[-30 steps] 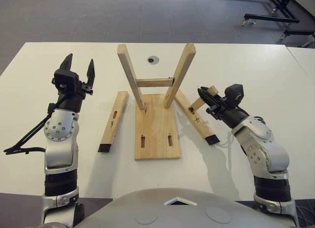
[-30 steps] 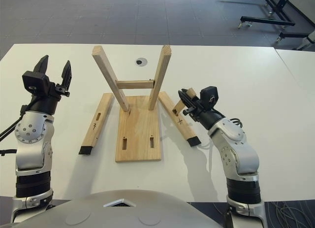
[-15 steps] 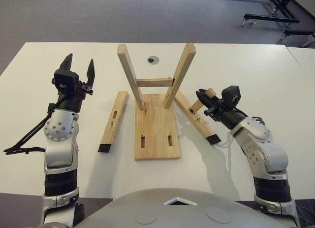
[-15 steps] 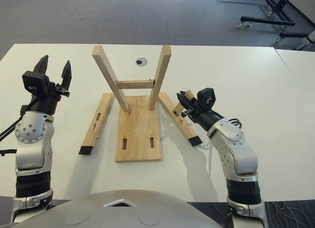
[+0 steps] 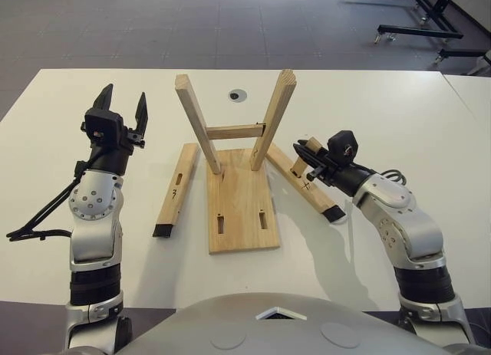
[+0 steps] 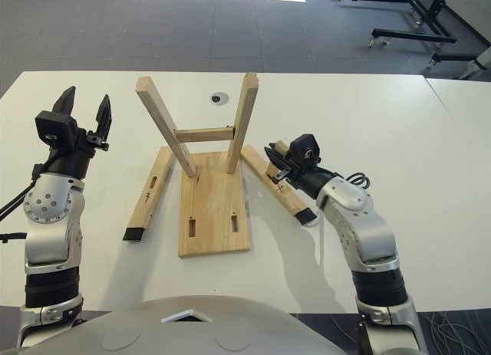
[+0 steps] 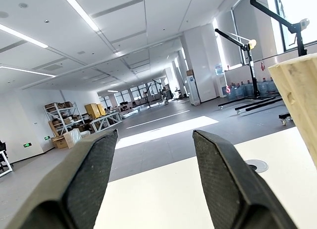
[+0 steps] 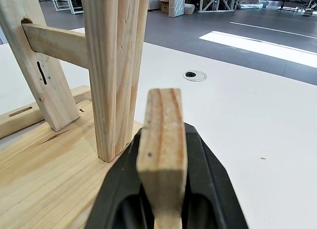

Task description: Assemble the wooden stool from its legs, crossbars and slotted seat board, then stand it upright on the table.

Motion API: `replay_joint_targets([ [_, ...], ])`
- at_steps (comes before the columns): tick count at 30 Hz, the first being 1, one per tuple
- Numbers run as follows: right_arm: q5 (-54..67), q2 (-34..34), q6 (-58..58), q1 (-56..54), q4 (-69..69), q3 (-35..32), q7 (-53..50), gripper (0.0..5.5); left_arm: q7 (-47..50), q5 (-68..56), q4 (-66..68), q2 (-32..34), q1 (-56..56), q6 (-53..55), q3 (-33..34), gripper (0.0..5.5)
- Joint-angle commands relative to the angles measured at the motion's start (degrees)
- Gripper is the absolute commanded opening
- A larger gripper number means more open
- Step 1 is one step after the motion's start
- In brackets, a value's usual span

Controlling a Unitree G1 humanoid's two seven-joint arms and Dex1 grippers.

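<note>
Right gripper (image 5: 303, 150) pinching a crossbar (image 8: 161, 140) just beside the upright legs (image 5: 275, 117) — two, joined by a second crossbar (image 5: 236, 130), standing on the seat board (image 5: 239, 209) flat on the worktop (image 5: 383, 102), spare leg (image 5: 176, 190) alongside — left gripper (image 5: 123, 102) spread, raised well apart.

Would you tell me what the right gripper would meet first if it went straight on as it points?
Most likely the nearer upright leg standing on the seat board: the right gripper points roughly its way, though depth is unclear.
</note>
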Motion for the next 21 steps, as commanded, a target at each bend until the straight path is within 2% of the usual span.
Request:
replay_joint_targets([
  [1,-2.5,0.6,2.7,3.9,1.2,1.4,-2.3,0.39,0.0,0.1,1.2,0.5,-0.6,-0.1,0.4,2.77],
  [21,-5.8,6.4,5.0,10.1,-6.0,0.2,-14.2,0.39,-1.2,-0.1,2.6,1.3,-2.4,-0.3,0.1,2.77],
])
